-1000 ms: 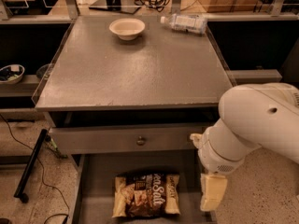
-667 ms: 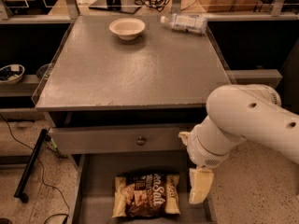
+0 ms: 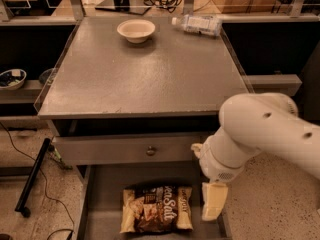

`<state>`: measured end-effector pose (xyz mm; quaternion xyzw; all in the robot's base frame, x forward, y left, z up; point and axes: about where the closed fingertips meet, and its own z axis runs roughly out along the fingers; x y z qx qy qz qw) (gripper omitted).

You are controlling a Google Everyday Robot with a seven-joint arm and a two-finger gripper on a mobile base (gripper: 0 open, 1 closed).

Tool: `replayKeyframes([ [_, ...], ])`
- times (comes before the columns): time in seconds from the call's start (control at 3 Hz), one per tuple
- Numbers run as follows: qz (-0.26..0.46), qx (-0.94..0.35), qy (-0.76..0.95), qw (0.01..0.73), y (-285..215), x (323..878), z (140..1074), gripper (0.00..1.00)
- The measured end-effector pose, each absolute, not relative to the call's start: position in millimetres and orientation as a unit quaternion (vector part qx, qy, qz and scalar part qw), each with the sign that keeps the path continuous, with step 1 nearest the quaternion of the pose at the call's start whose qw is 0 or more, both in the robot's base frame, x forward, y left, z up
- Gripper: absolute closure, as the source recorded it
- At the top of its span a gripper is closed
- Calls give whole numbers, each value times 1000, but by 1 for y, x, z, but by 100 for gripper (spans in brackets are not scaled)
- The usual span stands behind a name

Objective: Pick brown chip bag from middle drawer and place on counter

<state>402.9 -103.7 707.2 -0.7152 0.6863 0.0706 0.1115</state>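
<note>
The brown chip bag lies flat on the floor of the open middle drawer, its white lettering facing up. My gripper hangs at the end of the white arm, down inside the drawer's right side. It sits just right of the bag's right end and looks slightly apart from it. The counter is the grey top above the drawers.
On the counter's far side stand a white bowl and a lying plastic bottle. A shut drawer front with a round knob overhangs the open drawer. A black pole and cables lie on the floor at left.
The arm has moved slightly left, with the gripper still just right of the bag. The bag has not moved.
</note>
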Motion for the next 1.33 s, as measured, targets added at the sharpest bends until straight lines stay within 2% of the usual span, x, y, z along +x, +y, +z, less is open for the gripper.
replayKeyframes([
  [1.0,109,-742,660,47,-66,408,619,0],
  [1.33,109,-742,660,47,-66,408,619,0],
])
